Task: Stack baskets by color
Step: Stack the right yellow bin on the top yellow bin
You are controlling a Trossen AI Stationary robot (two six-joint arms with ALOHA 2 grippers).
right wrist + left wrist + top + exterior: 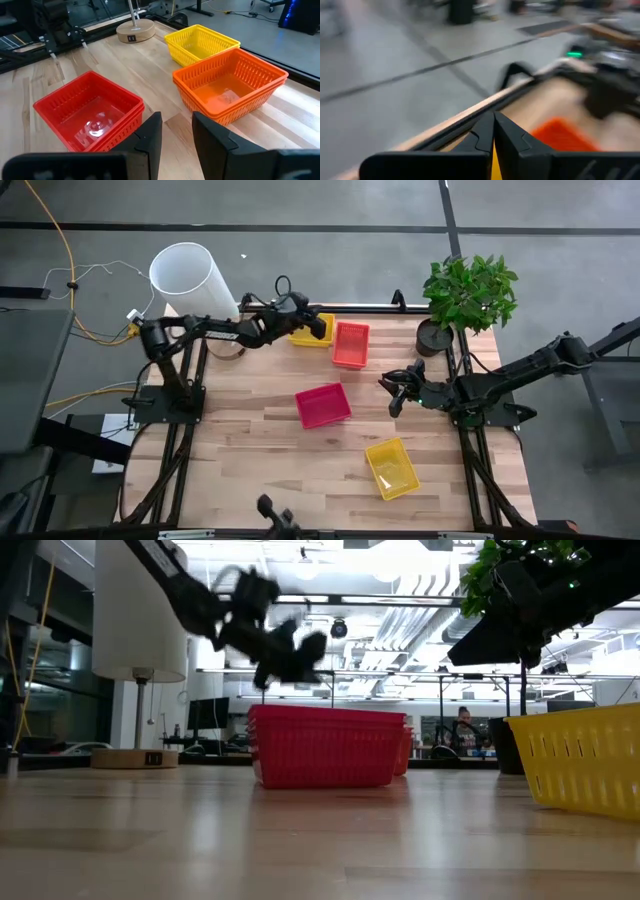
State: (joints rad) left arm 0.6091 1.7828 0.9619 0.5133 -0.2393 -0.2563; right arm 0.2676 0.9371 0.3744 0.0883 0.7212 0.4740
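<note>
While hanging above the far yellow basket (309,332), left gripper (318,327) jaws together; right gripper (392,394) jaws apart, empty, beside pink-red basket (322,405).

the left gripper (318,326) covers part of the far yellow basket (308,336) from above, so its far left part is hidden. the left wrist view is smeared: the orange basket (563,136) is only a soft patch, and just a sliver of yellow shows between the closed fingers (481,135). at table height the red basket (325,745) hides nearly all of the orange one behind it, and the near yellow basket (585,758) is cut off by the picture's right edge. the person (463,726) far back is too small to tell more.
</note>
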